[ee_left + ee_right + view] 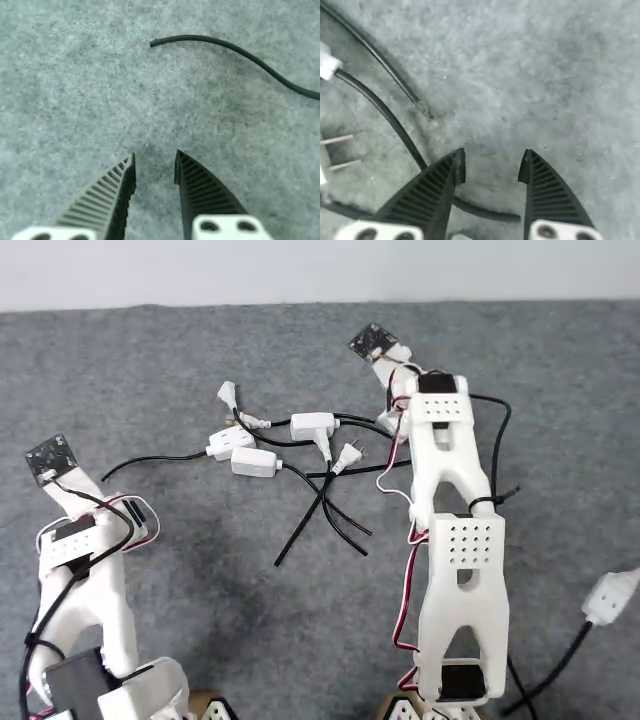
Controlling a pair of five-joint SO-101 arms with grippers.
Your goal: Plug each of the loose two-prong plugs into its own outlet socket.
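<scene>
The left gripper (155, 155) stood narrowly parted, empty, over the grey mat (75, 75). The right gripper (493, 151) gaped wider, empty, one finger above a black cable (390, 119).

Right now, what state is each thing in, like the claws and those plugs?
Left gripper: open, empty.
Right gripper: open, empty.
Nearer plug: unplugged, lying loose.
Farther plug: unplugged, lying loose.
Black cable end: free, joined to nothing.

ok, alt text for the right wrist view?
The right gripper hangs open over grey carpet, holding nothing. A black cable runs beneath it, and a plug's two metal prongs show at the picture's edge.
</scene>
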